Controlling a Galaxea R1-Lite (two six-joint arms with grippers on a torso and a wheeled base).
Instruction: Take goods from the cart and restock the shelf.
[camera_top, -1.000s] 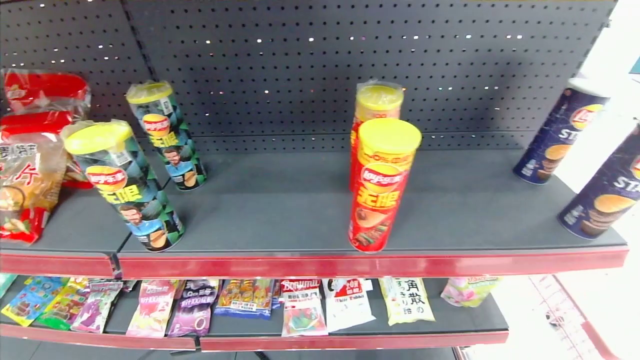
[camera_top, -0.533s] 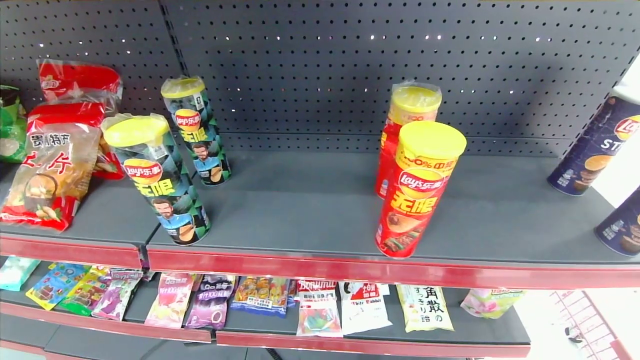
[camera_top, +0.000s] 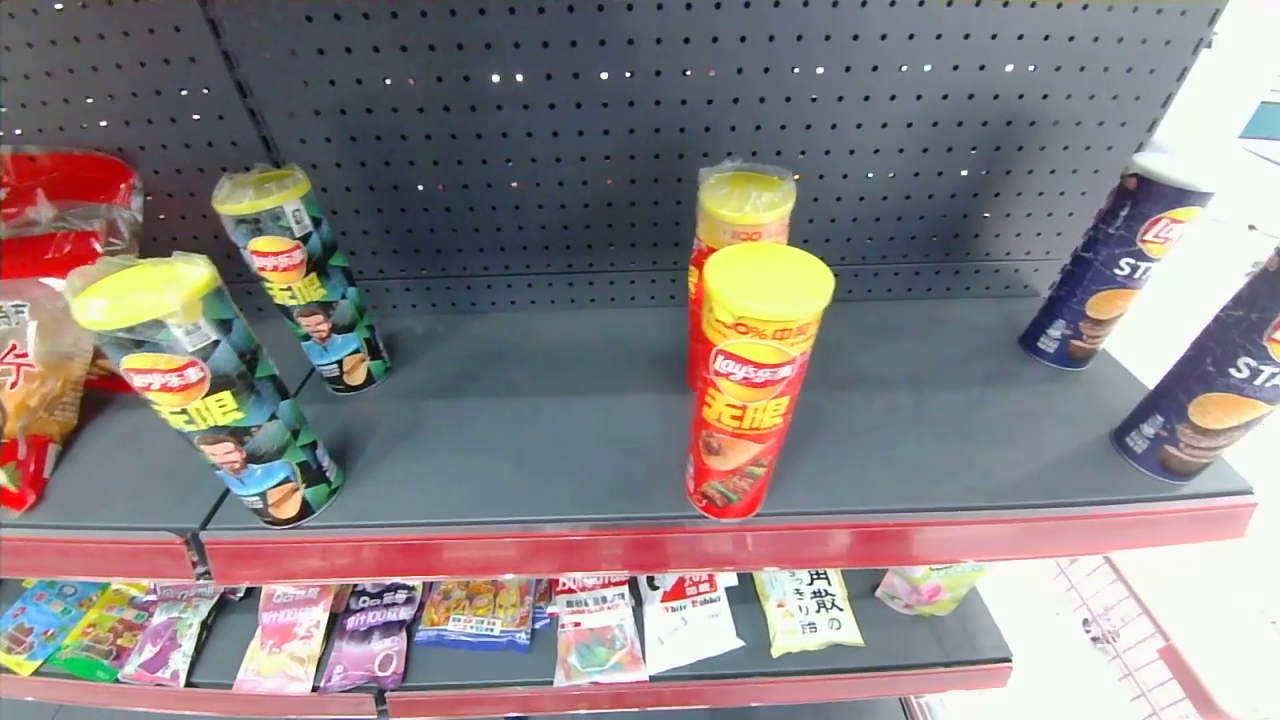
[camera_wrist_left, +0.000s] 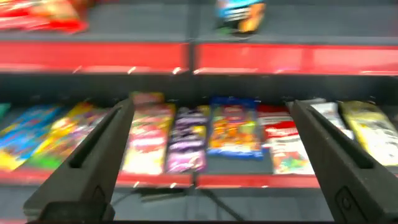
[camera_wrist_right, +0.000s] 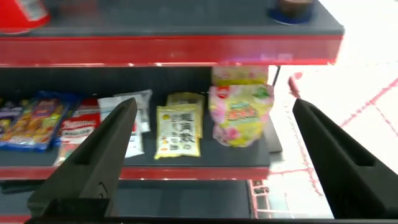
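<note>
On the dark shelf (camera_top: 600, 440) stand two red chip cans (camera_top: 752, 380), one behind the other, near the middle. Two green-patterned cans (camera_top: 205, 390) with yellow lids stand to the left, and two blue cans (camera_top: 1110, 265) lean at the right end. My left gripper (camera_wrist_left: 208, 130) is open with nothing between its fingers, facing the lower shelf's candy bags (camera_wrist_left: 186, 137). My right gripper (camera_wrist_right: 211, 130) is also open and holds nothing, facing the lower shelf's right end, where a yellow bag (camera_wrist_right: 179, 132) and a pale green bag (camera_wrist_right: 239, 115) lie.
Red snack bags (camera_top: 45, 300) crowd the upper shelf's left end. A row of small candy bags (camera_top: 480, 620) fills the lower shelf. A perforated back panel (camera_top: 640, 130) closes the rear. The shelves have red front lips (camera_top: 700, 545). Bright floor lies past the right end.
The head camera swung left and then back right, so the whole shelf shifted in the picture. The cans have not moved on the shelf.
</note>
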